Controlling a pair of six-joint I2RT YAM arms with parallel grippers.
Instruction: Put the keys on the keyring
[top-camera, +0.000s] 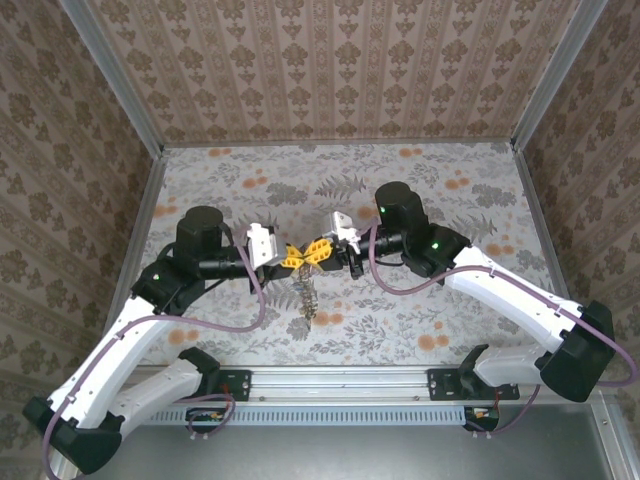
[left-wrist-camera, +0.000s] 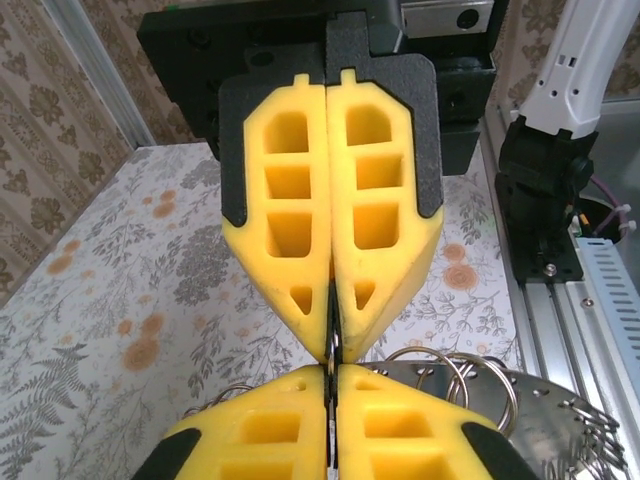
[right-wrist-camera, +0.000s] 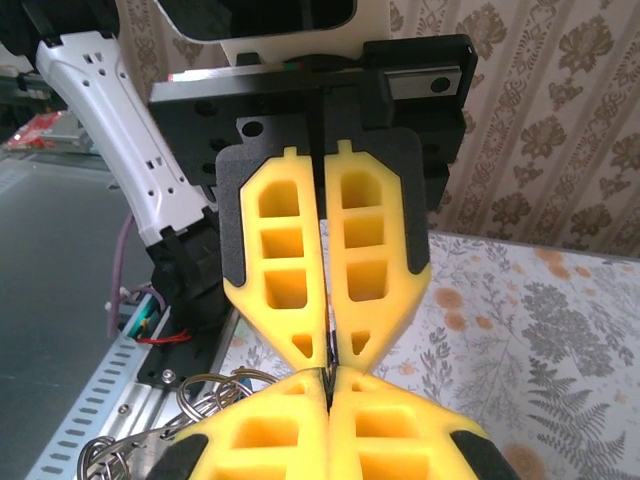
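- A flower-patterned desk (top-camera: 450, 300) sits inside patterned walls, with a metal rail along its near edge.
- The left arm (top-camera: 130, 340) and right arm (top-camera: 510, 290) both reach inward and meet above the middle of the desk, so each can work on the same small item.
- The yellow left jaws and right jaws point at each other, tip to tip. Each pair is pressed together with only a thin sliver of metal showing between its tips.
- The keyring (left-wrist-camera: 450, 370) is held in the air where the tips meet, its wire loops bulging out beside them. Both pairs of jaws appear to pinch it, probably to steady it from two sides. Which loop each one grips cannot be made out.
- The chain (top-camera: 308, 295) hangs straight down from the ring towards the desk.
- The keys cannot be picked out. No coloured key head is clear, so whether any is threaded on cannot be judged.
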